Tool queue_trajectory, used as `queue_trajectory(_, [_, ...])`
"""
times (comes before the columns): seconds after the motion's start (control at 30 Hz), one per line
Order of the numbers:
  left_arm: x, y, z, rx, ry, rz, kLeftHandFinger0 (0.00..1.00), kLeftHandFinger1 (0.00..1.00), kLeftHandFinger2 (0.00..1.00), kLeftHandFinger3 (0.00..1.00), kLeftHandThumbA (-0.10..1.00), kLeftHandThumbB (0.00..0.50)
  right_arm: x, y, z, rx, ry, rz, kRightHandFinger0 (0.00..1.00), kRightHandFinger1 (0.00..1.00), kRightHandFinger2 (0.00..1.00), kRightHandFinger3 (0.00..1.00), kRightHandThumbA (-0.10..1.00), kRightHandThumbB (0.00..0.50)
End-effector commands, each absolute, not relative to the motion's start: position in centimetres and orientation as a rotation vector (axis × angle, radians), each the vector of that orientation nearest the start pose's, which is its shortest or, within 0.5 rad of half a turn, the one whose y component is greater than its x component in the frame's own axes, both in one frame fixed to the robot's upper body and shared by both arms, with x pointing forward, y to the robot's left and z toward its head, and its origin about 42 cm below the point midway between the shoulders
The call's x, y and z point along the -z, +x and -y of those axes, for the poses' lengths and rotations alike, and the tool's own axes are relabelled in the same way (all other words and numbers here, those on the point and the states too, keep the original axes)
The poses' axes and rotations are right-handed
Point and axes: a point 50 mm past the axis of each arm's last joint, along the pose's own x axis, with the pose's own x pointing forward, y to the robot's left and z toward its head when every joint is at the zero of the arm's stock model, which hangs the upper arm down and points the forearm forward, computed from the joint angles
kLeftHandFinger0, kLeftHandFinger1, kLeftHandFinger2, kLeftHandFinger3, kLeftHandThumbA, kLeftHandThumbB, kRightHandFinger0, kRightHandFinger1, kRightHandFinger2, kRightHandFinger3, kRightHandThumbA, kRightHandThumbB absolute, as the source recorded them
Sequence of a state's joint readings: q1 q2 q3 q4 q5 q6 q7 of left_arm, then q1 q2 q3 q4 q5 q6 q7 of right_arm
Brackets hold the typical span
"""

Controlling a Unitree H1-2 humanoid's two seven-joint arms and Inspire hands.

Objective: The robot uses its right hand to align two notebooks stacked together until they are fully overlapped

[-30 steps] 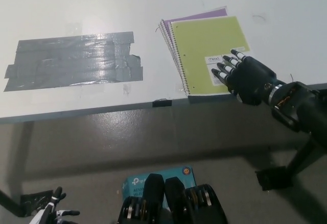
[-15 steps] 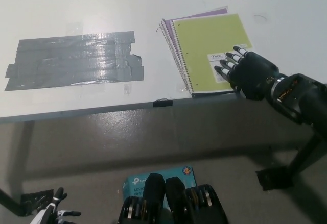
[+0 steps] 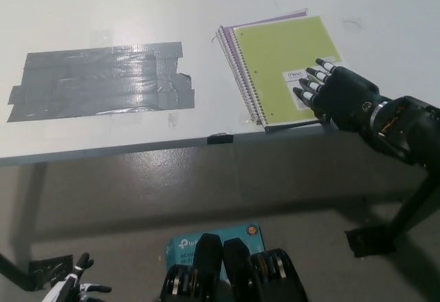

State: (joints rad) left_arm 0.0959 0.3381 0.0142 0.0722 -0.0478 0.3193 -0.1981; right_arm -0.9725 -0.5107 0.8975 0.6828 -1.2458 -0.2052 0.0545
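Note:
A lime-green spiral notebook lies on top of a purple one near the white table's front right. The purple cover shows only as thin strips along the top and left edges. My black right hand lies flat on the green notebook's lower right corner, its fingers spread over the white label; it holds nothing. My white left hand hangs low at the bottom left corner, below the table, only partly in the picture.
A broad patch of grey tape covers the table's left half. The table's front edge runs across the middle, with a small black clip on it. Below on the floor lies a blue box.
The green notebook has slid a little to the right and away under my right hand. The purple strip showing at the top has become thinner.

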Motion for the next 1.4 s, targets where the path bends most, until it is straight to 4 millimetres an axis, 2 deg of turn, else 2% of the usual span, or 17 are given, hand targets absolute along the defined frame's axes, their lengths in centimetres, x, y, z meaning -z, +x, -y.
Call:
queue_trajectory(0.0, [-5.7, 23.9, -34.0, 0.131, 0.267, -0.468, 0.41, 0.51, 0.62, 1.00, 1.00, 0.500, -25.4, 52.7, 21.2, -0.605, -2.314, 0.539, 1.00, 1.00, 1.00, 1.00, 1.00, 0.401])
queue_trajectory(0.07, [-5.6, 23.7, -34.0, 0.136, 0.272, -0.465, 0.40, 0.51, 0.62, 1.00, 1.00, 0.500, -25.2, 52.5, 21.1, -0.604, -2.312, 0.535, 1.00, 1.00, 1.00, 1.00, 1.00, 0.405])
queue_trajectory(0.17, [-5.7, 23.7, -33.9, 0.137, 0.271, -0.477, 0.40, 0.54, 0.65, 1.00, 1.00, 0.500, -25.5, 52.5, 21.0, -0.595, -2.269, 0.514, 1.00, 1.00, 1.00, 1.00, 1.00, 0.361])
queue_trajectory(0.27, [-5.6, 23.7, -34.3, 0.126, 0.267, -0.474, 0.42, 0.52, 0.64, 1.00, 1.00, 0.500, -27.1, 52.9, 21.0, -0.557, -2.276, 0.480, 1.00, 1.00, 1.00, 1.00, 1.00, 0.315])
queue_trajectory(0.37, [-5.5, 23.6, -34.4, 0.124, 0.269, -0.476, 0.45, 0.52, 0.63, 1.00, 1.00, 0.500, -28.1, 53.1, 21.2, -0.532, -2.268, 0.490, 1.00, 1.00, 1.00, 1.00, 1.00, 0.298])
queue_trajectory(0.5, [-5.4, 23.3, -34.4, 0.122, 0.264, -0.482, 0.40, 0.52, 0.63, 1.00, 1.00, 0.500, -29.8, 53.4, 22.0, -0.491, -2.256, 0.500, 1.00, 1.00, 1.00, 1.00, 1.00, 0.270])
queue_trajectory(0.63, [-5.4, 23.3, -34.4, 0.125, 0.257, -0.490, 0.46, 0.56, 0.66, 1.00, 1.00, 0.500, -32.9, 53.8, 22.7, -0.415, -2.240, 0.518, 1.00, 1.00, 1.00, 1.00, 1.00, 0.208])
queue_trajectory(0.7, [-5.4, 23.3, -34.4, 0.124, 0.261, -0.489, 0.46, 0.55, 0.65, 1.00, 1.00, 0.500, -33.5, 53.9, 22.7, -0.400, -2.232, 0.526, 1.00, 1.00, 1.00, 1.00, 1.00, 0.193])
queue_trajectory(0.73, [-5.4, 23.2, -34.5, 0.125, 0.266, -0.483, 0.44, 0.54, 0.64, 1.00, 1.00, 0.500, -34.8, 54.1, 22.9, -0.367, -2.220, 0.550, 1.00, 1.00, 1.00, 1.00, 1.00, 0.172])
queue_trajectory(0.83, [-5.5, 23.0, -34.6, 0.118, 0.263, -0.488, 0.40, 0.53, 0.63, 1.00, 1.00, 0.500, -35.9, 54.3, 22.6, -0.340, -2.196, 0.579, 1.00, 1.00, 1.00, 1.00, 1.00, 0.162])
queue_trajectory(0.97, [-5.3, 22.8, -34.5, 0.114, 0.251, -0.499, 0.42, 0.51, 0.61, 1.00, 1.00, 0.500, -37.4, 54.3, 21.4, -0.297, -2.064, 0.604, 1.00, 1.00, 1.00, 1.00, 1.00, 0.158])
queue_trajectory(1.13, [-5.1, 22.6, -34.5, 0.103, 0.261, -0.497, 0.35, 0.47, 0.55, 1.00, 1.00, 0.500, -36.4, 53.8, 19.5, -0.205, -1.833, 0.539, 1.00, 1.00, 1.00, 1.00, 1.00, 0.128])
queue_trajectory(1.23, [-5.3, 22.4, -34.3, 0.117, 0.263, -0.501, 0.40, 0.50, 0.58, 1.00, 1.00, 0.500, -33.3, 53.3, 18.3, -0.132, -1.682, 0.418, 1.00, 1.00, 1.00, 1.00, 1.00, 0.133])
queue_trajectory(1.27, [-5.2, 22.2, -34.2, 0.120, 0.262, -0.501, 0.42, 0.50, 0.58, 1.00, 1.00, 0.500, -32.3, 53.1, 18.1, -0.118, -1.623, 0.383, 1.00, 1.00, 1.00, 1.00, 0.96, 0.136])
queue_trajectory(1.37, [-4.9, 22.0, -34.0, 0.124, 0.259, -0.497, 0.42, 0.49, 0.58, 1.00, 1.00, 0.500, -31.4, 52.8, 17.9, -0.111, -1.603, 0.338, 1.00, 1.00, 1.00, 1.00, 1.00, 0.140])
